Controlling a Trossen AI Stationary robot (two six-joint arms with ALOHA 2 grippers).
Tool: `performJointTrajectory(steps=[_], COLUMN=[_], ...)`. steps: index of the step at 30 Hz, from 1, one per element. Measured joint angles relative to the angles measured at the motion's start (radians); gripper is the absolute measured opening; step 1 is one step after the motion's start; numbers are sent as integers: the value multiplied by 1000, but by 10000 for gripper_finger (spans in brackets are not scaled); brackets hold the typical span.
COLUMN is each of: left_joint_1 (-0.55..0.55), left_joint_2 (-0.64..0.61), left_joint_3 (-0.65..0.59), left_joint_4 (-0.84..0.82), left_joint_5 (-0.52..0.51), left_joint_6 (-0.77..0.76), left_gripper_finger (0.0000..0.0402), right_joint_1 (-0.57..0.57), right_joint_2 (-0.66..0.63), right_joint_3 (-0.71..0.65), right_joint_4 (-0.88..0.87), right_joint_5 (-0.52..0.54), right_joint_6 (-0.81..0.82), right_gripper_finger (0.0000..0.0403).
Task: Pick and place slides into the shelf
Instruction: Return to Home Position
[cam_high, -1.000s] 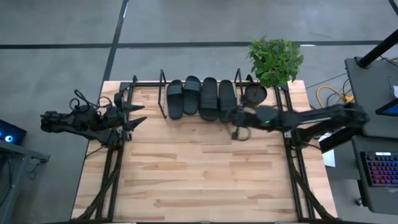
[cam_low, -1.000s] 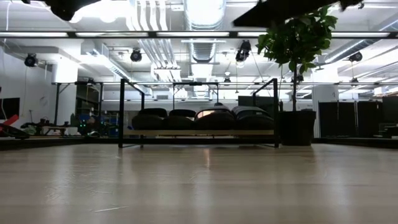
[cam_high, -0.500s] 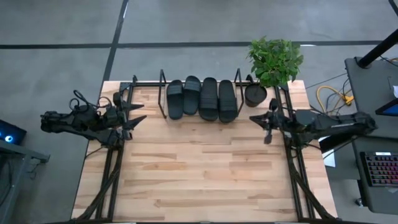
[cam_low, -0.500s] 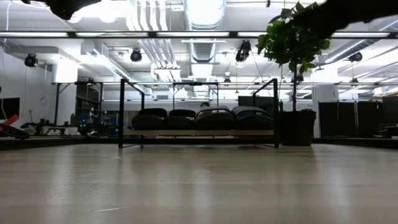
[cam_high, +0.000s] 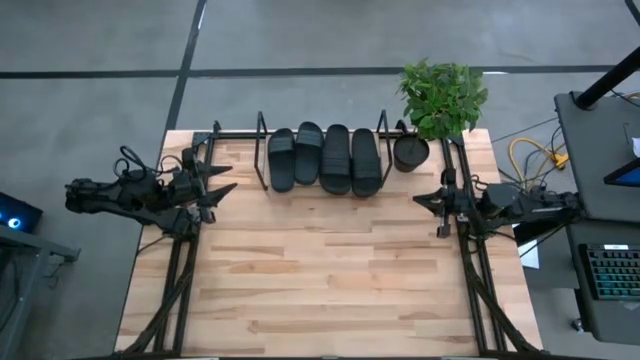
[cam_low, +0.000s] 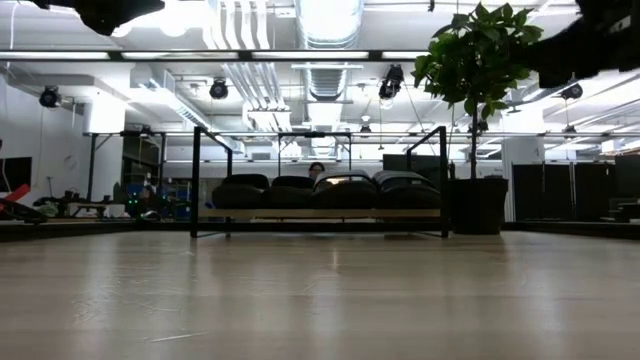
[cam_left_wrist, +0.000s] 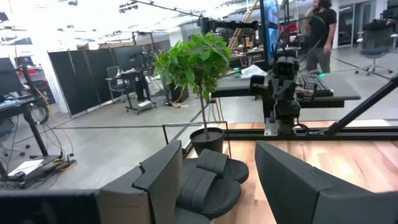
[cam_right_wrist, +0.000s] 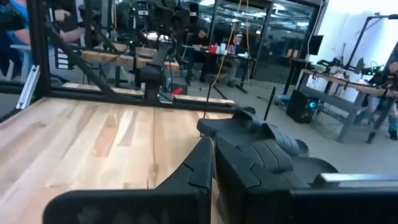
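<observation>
Four black slides (cam_high: 323, 158) lie side by side, soles down, on the shelf (cam_low: 320, 213) at the table's far edge, between its black wire uprights (cam_high: 262, 150). They also show in the left wrist view (cam_left_wrist: 208, 180) and the right wrist view (cam_right_wrist: 267, 149). My left gripper (cam_high: 228, 180) hovers open near the table's left edge, left of the shelf, fingers pointing toward it (cam_left_wrist: 217, 155). My right gripper (cam_high: 420, 199) hovers shut near the right edge, just nearer than the pot, and holds nothing (cam_right_wrist: 213, 155).
A black pot with a green plant (cam_high: 410, 152) stands just right of the shelf at the far right corner (cam_low: 477, 205). The wooden tabletop (cam_high: 320, 270) stretches bare between the arms and toward the near edge. A person (cam_left_wrist: 320, 31) walks in the room beyond.
My right gripper has drawn back from beside the shelf's right end toward the table's right edge, clear of the slides. The slides and my left arm have kept still.
</observation>
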Motion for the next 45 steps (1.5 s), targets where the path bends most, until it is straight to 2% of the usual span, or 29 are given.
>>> performJointTrajectory(steps=[6,12,21,29,33,35,37,41,45], left_joint_1=[0,1,1,1,1,1,2,1,2], left_joint_2=[7,5,-4,-24,-26,-24,-18,-5,-6], left_joint_3=[-10,-37,-53,-54,-66,-78,-99,-149,-217], left_joint_4=[1,7,38,36,37,37,39,37,98], left_joint_5=[-1,0,-1,0,5,25,97,222,312], left_joint_6=[0,-1,-1,-2,-42,-87,-125,-135,-122], left_gripper_finger=[189,189,189,189,189,189,187,150,69], right_joint_1=[-3,-61,-205,-209,-212,-212,-212,-212,-212], right_joint_2=[-67,-56,-53,-44,-41,-38,-40,-40,-40], right_joint_3=[-73,-88,-134,-191,-192,-192,-192,-192,-192], right_joint_4=[40,78,109,139,139,139,140,142,142], right_joint_5=[28,34,-81,-105,-95,-92,-92,-88,-88], right_joint_6=[-49,-62,-28,28,-2,-22,-24,-18,-18], right_gripper_finger=[8,8,8,8,8,8,8,8,8])
